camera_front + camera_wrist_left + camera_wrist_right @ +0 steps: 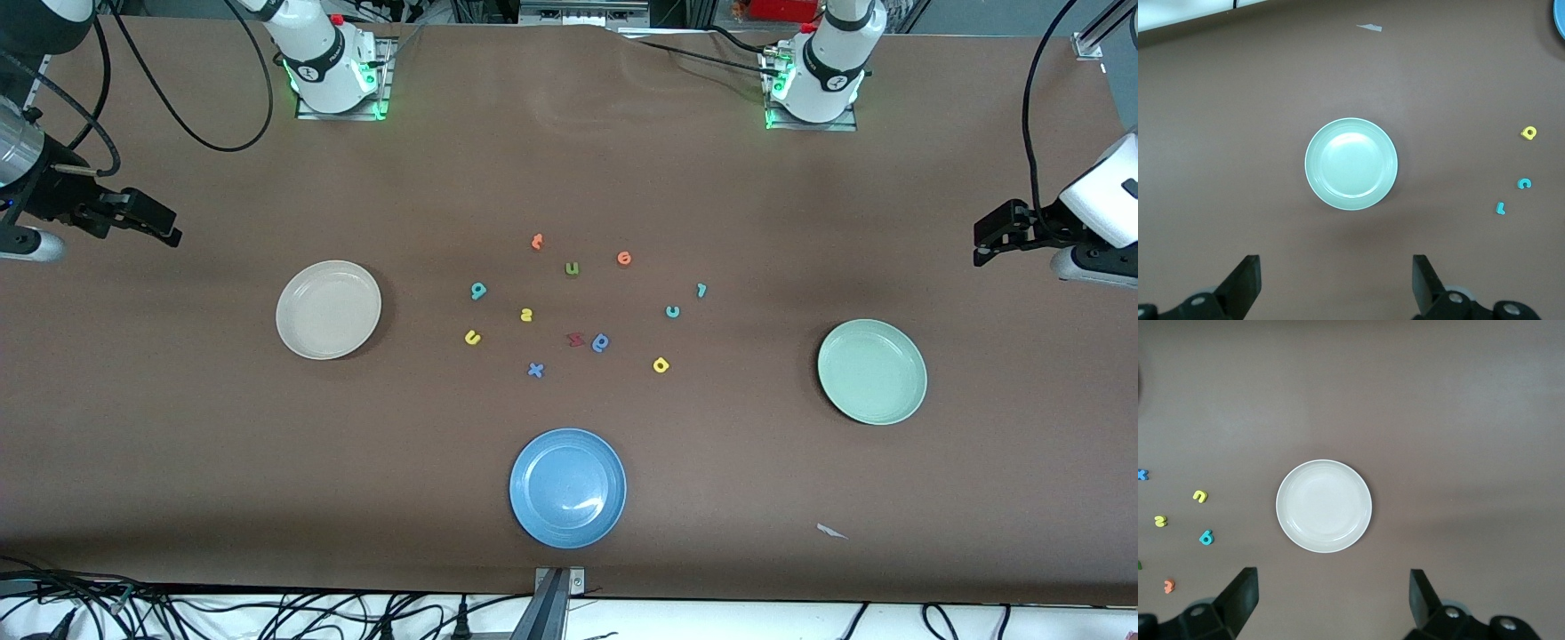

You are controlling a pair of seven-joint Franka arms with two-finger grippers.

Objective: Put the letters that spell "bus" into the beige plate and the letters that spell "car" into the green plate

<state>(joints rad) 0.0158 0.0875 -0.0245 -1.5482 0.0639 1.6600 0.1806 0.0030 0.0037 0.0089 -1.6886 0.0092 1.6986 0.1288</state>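
At the right arm's end of the counter [178, 462] the right claw [164, 224] hangs high over bare brown cloth, fingers spread wide and empty, with the beige plate [328, 309] below it, nothing in it yet. Taking the blue plate [567, 487] as the landmark, the loose letters lie farther from the front camera than it. Toward the beige plate sit the teal b [478, 291], the yellow u [472, 337] and the yellow s [526, 314]. Toward the green plate [872, 372] sit the teal c [673, 311], the teal r [701, 289] and the yellow a [661, 364]. The left claw [987, 242] waits, spread and empty, over the counter at the left arm's end.

No letter has been moved. I would start with the yellow u: come straight down, straddle it, pinch across its thin foam, lift clear. The olive u [572, 268] and the blue b-shape [601, 342] beside the red letter [575, 339] are easy to mistake, so go by colour.
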